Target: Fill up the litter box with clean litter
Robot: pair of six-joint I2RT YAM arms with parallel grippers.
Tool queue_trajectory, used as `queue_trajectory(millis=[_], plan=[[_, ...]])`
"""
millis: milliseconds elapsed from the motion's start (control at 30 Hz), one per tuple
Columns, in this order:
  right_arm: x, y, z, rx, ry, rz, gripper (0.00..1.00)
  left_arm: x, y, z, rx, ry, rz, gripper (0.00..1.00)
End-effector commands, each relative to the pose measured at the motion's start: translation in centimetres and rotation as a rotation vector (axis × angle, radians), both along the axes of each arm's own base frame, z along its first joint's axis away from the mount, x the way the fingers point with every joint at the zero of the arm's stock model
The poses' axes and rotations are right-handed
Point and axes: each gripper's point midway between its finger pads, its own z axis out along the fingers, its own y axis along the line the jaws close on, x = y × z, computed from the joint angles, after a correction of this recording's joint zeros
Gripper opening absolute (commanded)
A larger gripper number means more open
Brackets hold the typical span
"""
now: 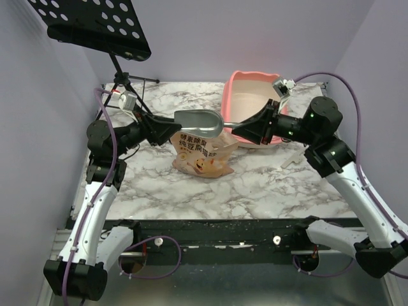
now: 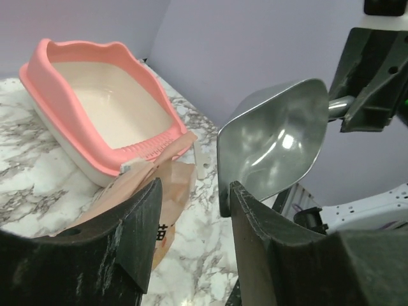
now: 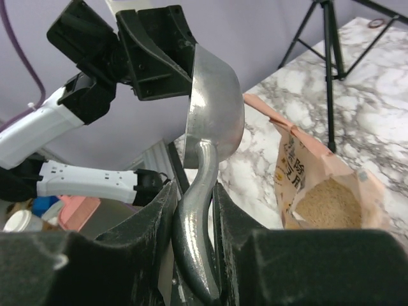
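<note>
While R gripper pinched scoop handle, L gripper stood spread by its bowl; scoop empty, box unfilled. Next needed, prob.: dip into bag litter.

From above, cannot see the near right corner of the litter box behind the right gripper, nor the mouth of the printed bag beneath the scoop. In the right wrist view, cannot see the bag's lower part behind that gripper's own fingers. Cannot read the small print.

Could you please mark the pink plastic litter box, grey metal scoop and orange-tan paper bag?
pink plastic litter box [image 2: 67, 105]: left wrist, side wall
grey metal scoop [image 2: 274, 143]: left wrist, bowl
orange-tan paper bag [image 1: 201, 156]: top external, printed front
</note>
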Motion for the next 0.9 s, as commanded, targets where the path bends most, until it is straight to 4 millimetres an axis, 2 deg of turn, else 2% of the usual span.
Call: queue_trajectory(millis=[0,233,333,467,633,767,867], plan=[[0.2,-3.2,0.7,-0.076,-0.021,-0.211,0.01,1.0,0.4,-0.3,0.126,-0.087,0.066,0.55],[0.3,-5.4,-1.9,-0.178,0.027,-0.322,0.01,3.8,0.2,-0.9,0.406,-0.172,0.100,0.56],[0.5,-6.5,-2.4,-0.216,0.025,-0.376,0.01,4.9,0.3,-2.4,0.591,-0.210,0.117,0.56],[0.6,-9.3,-2.6,-0.274,0.014,-0.513,0.00,4.9,-0.6,-4.0,0.713,-0.246,0.036,0.56],[-0.7,-11.4,-2.4,-0.321,-0.003,-0.562,0.01,4.6,-0.7,-4.1,0.778,-0.353,0.017,0.58],[-1.3,-11.6,-2.8,-0.337,-0.008,-0.548,0.00,5.0,-1.3,-4.3,0.806,-0.359,-0.031,0.58],[-1.7,-11.4,-3.3,-0.333,0.000,-0.527,0.00,5.4,-2.0,-5.1,0.834,-0.344,-0.071,0.57]])
